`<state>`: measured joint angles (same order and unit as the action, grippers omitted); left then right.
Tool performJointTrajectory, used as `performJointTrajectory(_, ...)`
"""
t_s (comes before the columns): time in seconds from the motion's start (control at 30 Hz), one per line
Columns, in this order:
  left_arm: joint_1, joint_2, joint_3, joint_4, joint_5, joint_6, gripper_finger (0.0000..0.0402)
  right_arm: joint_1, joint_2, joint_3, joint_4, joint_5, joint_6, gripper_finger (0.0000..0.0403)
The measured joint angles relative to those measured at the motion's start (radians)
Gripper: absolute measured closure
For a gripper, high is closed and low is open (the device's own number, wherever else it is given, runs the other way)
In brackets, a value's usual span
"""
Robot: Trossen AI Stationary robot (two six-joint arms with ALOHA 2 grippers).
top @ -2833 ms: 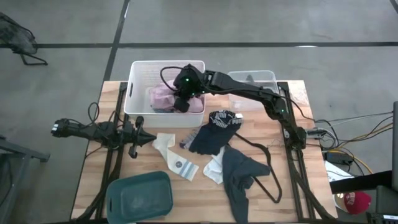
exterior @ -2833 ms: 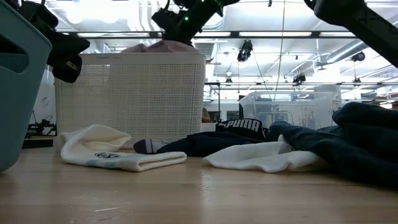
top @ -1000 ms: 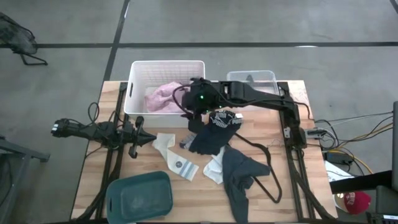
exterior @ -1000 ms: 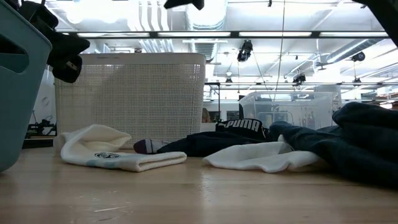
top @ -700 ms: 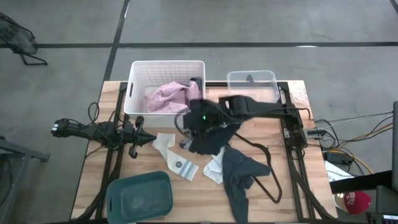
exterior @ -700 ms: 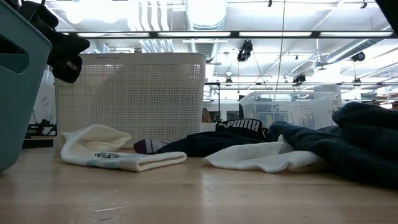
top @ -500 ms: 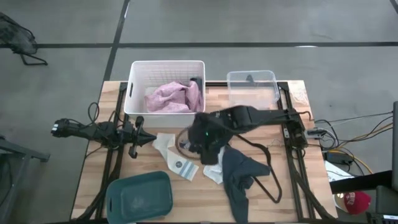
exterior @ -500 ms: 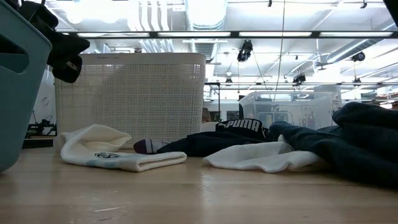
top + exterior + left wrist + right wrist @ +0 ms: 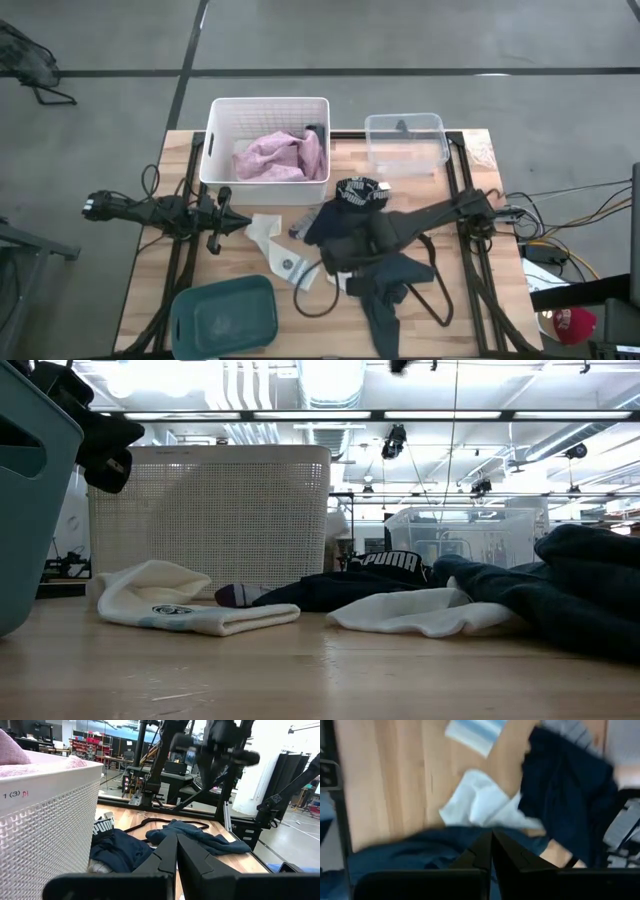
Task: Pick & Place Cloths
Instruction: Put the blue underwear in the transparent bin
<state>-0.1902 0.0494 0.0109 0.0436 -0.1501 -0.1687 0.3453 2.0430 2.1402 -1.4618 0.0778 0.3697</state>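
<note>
Right gripper (image 9: pixel 345 262): since the earlier frames it has left the white basket (image 9: pixel 215 140) and is now hanging over the clothes pile at mid-table; its fingers (image 9: pixel 487 851) are pressed together, clenched on nothing, above a white sock (image 9: pixel 482 805).

Pink garment (image 9: pixel 278 156): now lying inside the white basket at the table's far edge, left of centre.

Left gripper (image 9: pixel 240 223): waiting near the left edge of the table, its fingers (image 9: pixel 172 857) closed together and holding nothing.

Dark navy garment with white lettering (image 9: pixel 345 210): lying at mid-table, just in front of the basket.

Second dark navy garment (image 9: pixel 385 290): trailing toward the near edge, right of centre.

Cream sock with a round emblem (image 9: pixel 285 255): lying between the left gripper and the navy pile.

Black wire hanger (image 9: pixel 435 285): lying beside the second navy garment.

Clear tub (image 9: pixel 405 143): standing at the far edge, right of the basket.

Teal bin (image 9: pixel 225 315): sitting at the near-left corner of the table (image 9: pixel 160 260).
</note>
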Motion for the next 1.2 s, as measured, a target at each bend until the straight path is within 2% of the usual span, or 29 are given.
performJointTrajectory(0.47, 0.0, 0.0, 0.0, 0.0, 0.0, 0.0, 0.039, 0.09, -0.036, -0.376, 0.149, 0.035, 0.142, 0.0394)
performJointTrajectory(0.73, 0.0, 0.0, 0.0, 0.0, 0.0, 0.0, 0.039, 0.124, -0.219, -0.639, 0.387, 0.057, 0.253, 0.0394)
performJointTrajectory(0.93, 0.0, 0.0, 0.0, -0.001, 0.0, 0.0, 0.039, 0.152, -0.368, -0.851, 0.504, 0.059, 0.423, 0.0394)
performJointTrajectory(1.2, 0.0, 0.0, 0.0, -0.001, 0.0, 0.0, 0.039, 0.156, -0.444, -1.066, 0.665, 0.055, 0.643, 0.0394)
